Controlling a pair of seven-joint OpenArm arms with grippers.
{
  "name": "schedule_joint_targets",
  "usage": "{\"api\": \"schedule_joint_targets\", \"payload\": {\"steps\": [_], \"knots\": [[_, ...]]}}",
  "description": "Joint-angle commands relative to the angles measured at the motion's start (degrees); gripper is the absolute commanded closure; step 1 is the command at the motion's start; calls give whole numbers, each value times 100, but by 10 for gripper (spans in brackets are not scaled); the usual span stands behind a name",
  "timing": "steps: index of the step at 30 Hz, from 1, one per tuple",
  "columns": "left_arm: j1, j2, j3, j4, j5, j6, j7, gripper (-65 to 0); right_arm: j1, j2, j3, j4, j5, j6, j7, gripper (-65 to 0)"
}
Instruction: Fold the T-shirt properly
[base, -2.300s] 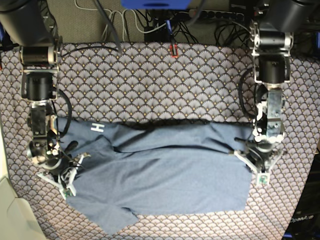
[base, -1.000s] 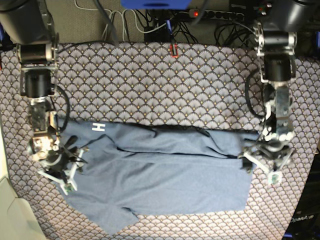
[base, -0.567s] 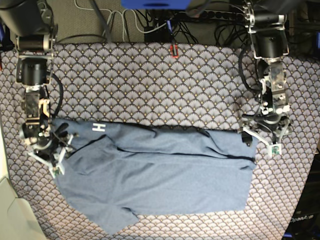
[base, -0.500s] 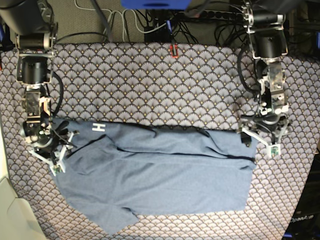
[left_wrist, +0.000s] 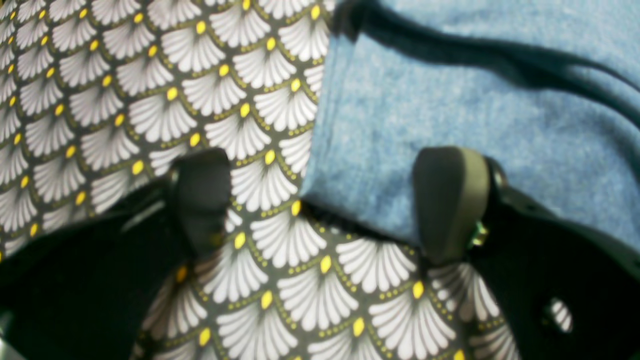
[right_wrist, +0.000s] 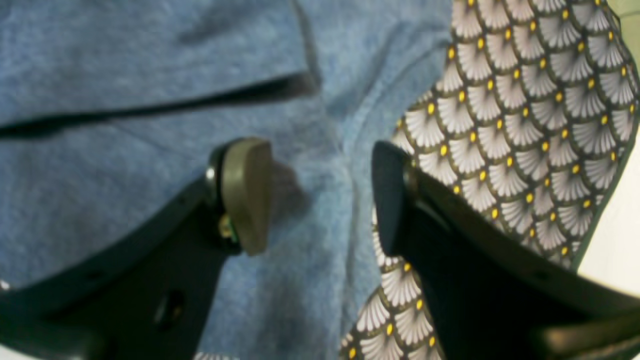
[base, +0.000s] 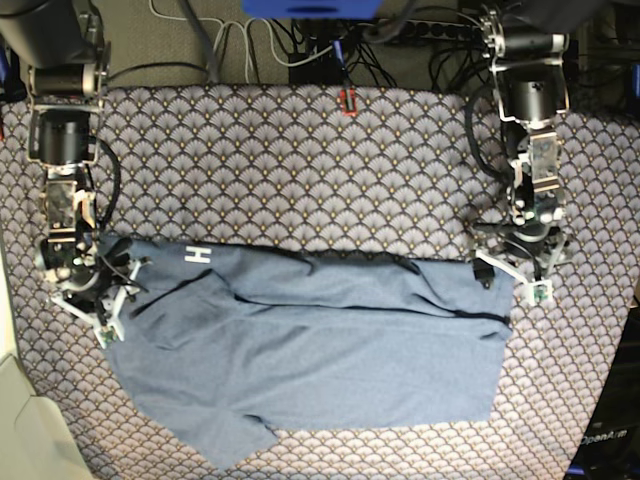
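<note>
T-shirt (left_wrist: 450, 100) corner between left end effector (left_wrist: 325, 205) fingers, seemingly

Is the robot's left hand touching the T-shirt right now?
Cannot tell. In the left wrist view the left hand is open astride the T-shirt corner; contact isn't plain.

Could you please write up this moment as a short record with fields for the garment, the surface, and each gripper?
garment: T-shirt, blue, folded once, lying flat, one sleeve sticking out at the near edge
surface: patterned tablecloth
left gripper: open, over the shirt's corner, one finger above cloth, nothing held
right gripper: open, over the shirt's edge, nothing held
lettering: white "H" visible near the fold
</note>
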Motion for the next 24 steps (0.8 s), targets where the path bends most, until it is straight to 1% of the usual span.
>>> {"api": "schedule_joint_targets", "payload": {"steps": [1,3,5,11,14,16,18,19,24], "knots": [[-98,-44,3,3,-97,12,-21,-566,178,75,29,104,29,-18,119,-334],[-107,-53,12,-49,-379,12,-21,-558,178,84,29,113,29,-18,119,-334],[-107,-79,21,-49,-572,12,-21,-509,152,137,29,341,29,-18,93,-334],[-124,-70,21,-58,-607,3,-21,-264,-129,155,29,1133,29,-18,49,-334],[-133,-70,21,-58,-616,3,-21,-144,-191,242,37,1388,29,-18,-153,-334],[-133,-70,21,-58,-616,3,-21,-70,-200,269,37,1414,29,-18,-241,-334],[-133,-70,21,-58,-625,3,-21,-20,-226,278,152,1396,29,-18,-268,-334],[-133,-79,21,-58,-625,3,-12,0,-297,278,292,1396,29,-18,-268,-335],[-116,-114,3,-58,-625,12,-4,-4,-420,269,758,1388,38,0,-259,-335]]}}
